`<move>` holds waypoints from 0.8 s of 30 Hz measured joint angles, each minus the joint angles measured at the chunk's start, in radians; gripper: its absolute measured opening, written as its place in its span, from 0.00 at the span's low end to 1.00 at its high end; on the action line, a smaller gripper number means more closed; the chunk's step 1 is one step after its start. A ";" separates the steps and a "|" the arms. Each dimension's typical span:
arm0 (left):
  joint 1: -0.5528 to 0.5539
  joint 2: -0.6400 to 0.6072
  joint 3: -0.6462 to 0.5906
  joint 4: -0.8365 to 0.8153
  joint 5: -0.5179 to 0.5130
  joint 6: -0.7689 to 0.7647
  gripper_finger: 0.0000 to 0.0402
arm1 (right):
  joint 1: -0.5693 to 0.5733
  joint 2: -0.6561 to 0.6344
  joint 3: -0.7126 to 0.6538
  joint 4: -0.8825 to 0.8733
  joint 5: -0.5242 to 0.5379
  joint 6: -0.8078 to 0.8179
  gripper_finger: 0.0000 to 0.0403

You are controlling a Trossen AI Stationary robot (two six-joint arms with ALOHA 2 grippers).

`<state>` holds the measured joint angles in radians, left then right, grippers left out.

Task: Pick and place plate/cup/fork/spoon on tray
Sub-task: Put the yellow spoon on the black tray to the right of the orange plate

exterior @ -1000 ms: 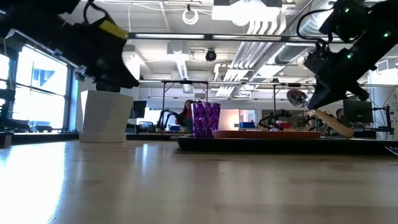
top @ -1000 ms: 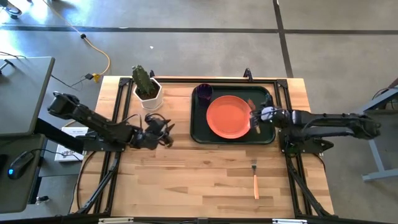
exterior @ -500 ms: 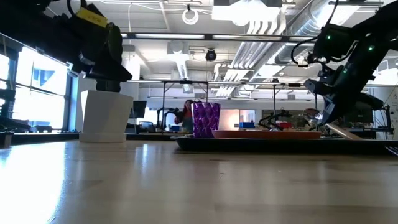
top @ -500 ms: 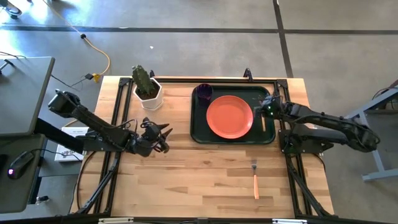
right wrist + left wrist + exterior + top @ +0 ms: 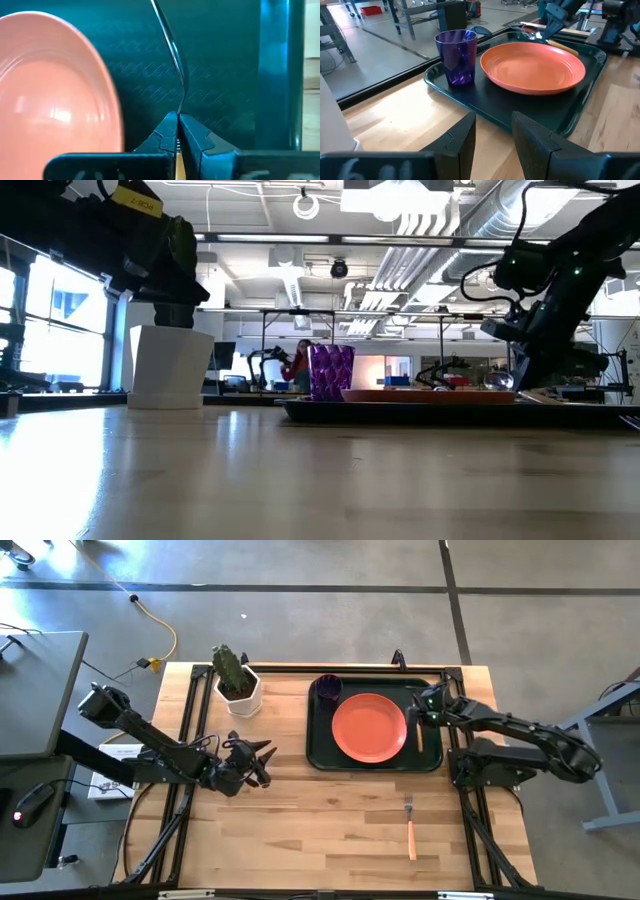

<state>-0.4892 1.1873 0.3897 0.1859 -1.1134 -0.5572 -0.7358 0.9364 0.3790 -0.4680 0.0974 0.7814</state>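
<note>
The dark green tray (image 5: 322, 752) lies at the table's far right. It holds the orange-red plate (image 5: 369, 727) and, in its far left corner, the purple cup (image 5: 328, 690). My right gripper (image 5: 420, 716) is low over the tray's strip right of the plate, shut on the spoon (image 5: 419, 737). The spoon's orange-yellow handle runs toward the near edge. The fork (image 5: 410, 830) lies flat on the bare wood near the table's front. My left gripper (image 5: 260, 764) is open and empty over the wood left of the tray. My right gripper pinches the spoon's thin metal neck (image 5: 181, 102) between its two fingers, where the neck meets the handle. The fingers point down from above. The spoon lies nearly level just above the tray floor, its bowl (image 5: 497, 380) toward the far side. I cannot tell whether the handle end touches the tray.
A white pot with a green cactus (image 5: 238, 685) stands at the far left of the table. Bare wood spreads between my left gripper and the fork. A black frame rail runs along the table's edges.
My right gripper has gone from the plate's right edge to the tray's right strip and down. The spoon, held high and tilted before, now sits low and nearly level beside the plate. My left gripper has drawn back a little toward the table's left and near edges.
</note>
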 joint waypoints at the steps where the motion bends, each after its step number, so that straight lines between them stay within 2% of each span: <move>1: 0.000 0.000 0.000 0.000 -0.001 0.001 0.29 | -0.010 0.010 0.000 0.001 -0.003 0.000 0.00; 7: 0.000 0.000 0.000 -0.004 -0.023 0.004 0.29 | -0.017 0.071 0.000 0.005 -0.031 0.023 0.00; 14: 0.000 0.001 0.000 -0.008 -0.025 0.018 0.29 | -0.017 0.130 0.000 0.096 -0.039 0.030 0.00; 24: 0.000 0.001 0.000 -0.009 -0.023 0.019 0.29 | -0.004 0.196 0.000 0.152 -0.010 0.102 0.00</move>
<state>-0.4889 1.1881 0.3897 0.1772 -1.1362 -0.5385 -0.7402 1.1328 0.3790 -0.3157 0.0870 0.8829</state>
